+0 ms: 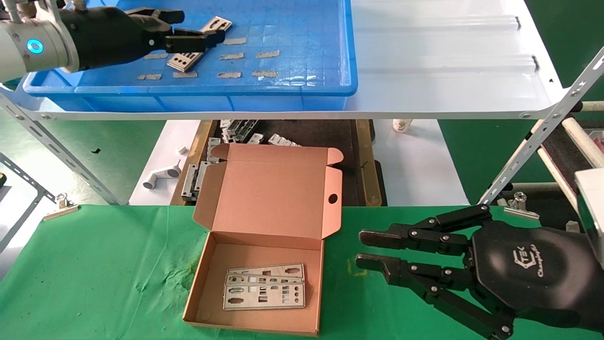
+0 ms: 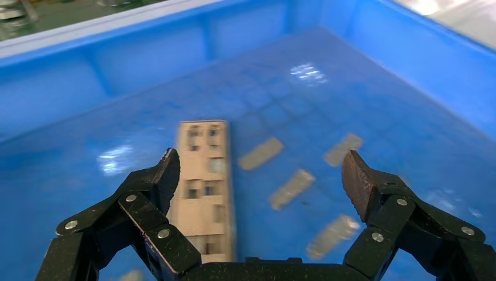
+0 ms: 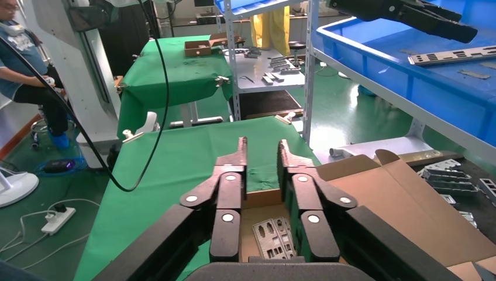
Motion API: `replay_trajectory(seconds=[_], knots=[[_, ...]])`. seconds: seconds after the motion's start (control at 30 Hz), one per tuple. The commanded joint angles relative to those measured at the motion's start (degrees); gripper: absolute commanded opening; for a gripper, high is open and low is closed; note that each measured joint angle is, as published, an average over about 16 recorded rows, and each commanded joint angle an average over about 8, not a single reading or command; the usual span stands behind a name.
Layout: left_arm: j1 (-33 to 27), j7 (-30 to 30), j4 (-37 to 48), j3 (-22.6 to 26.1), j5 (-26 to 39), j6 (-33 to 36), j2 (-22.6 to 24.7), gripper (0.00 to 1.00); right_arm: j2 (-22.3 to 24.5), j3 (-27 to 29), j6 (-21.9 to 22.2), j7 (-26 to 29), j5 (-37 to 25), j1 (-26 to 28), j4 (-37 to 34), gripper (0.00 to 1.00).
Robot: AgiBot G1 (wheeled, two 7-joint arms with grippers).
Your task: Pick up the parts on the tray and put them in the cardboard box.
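One silver punched plate [image 1: 185, 60] lies on the floor of the blue tray [image 1: 292, 89]. My left gripper [image 1: 200, 28] hovers just over it, open wide and empty. In the left wrist view the plate [image 2: 205, 181] lies beside one finger [image 2: 161, 178] of the left gripper [image 2: 260, 170], over the tray floor [image 2: 409, 70]. The cardboard box [image 1: 207, 274] stands open on the green table with a small stack of plates [image 1: 264, 295] inside. My right gripper [image 1: 361, 249] rests to the right of the box, empty, its fingers a narrow gap apart; it also shows in the right wrist view [image 3: 262, 143].
The tray sits on a white sheet-metal shelf [image 1: 448, 71] with slanted metal struts [image 1: 542, 137]. Below it lie grey brackets [image 1: 236, 130] and a white pipe fitting [image 1: 160, 177]. Tan tape scraps [image 1: 266, 54] dot the tray floor. A person [image 3: 23, 64] sits far off.
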Motion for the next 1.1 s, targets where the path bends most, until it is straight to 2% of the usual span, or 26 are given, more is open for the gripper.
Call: replay_trajectory(seconds=[0.03,0.3,0.67,0.73,0.93,1.0,1.1], knots=[[-1.32,0.91,3.25,0.34,0.71,-1.10,0.82,1.00,0.00,0.00,0.00,0.00,0.00,0.00,0.00,0.00],[-2.99,2.73,8.66,0.65,1.61,-7.72,3.74,1.00,0.00,0.00,0.00,0.00,0.00,0.00,0.00,0.00],[-3.38,4.12,11.10,0.42,1.26,-7.11,5.33,0.98,0.00,-0.01,0.00,0.00,0.00,0.00,0.00,0.00],[-3.41,4.15,11.49,0.38,1.20,-7.29,5.58,0.85,0.00,-0.01,0.00,0.00,0.00,0.00,0.00,0.00],[-3.52,4.07,12.30,0.20,0.96,-7.71,6.17,0.14,0.00,-0.01,0.00,0.00,0.01,0.00,0.00,0.00],[-3.53,4.00,12.51,0.15,0.88,-7.81,6.30,0.02,0.00,-0.01,0.00,0.00,0.01,0.00,0.00,0.00],[-3.51,3.93,12.77,0.12,0.84,-8.01,6.46,0.00,0.00,-0.01,0.00,0.00,0.01,0.00,0.00,0.00]])
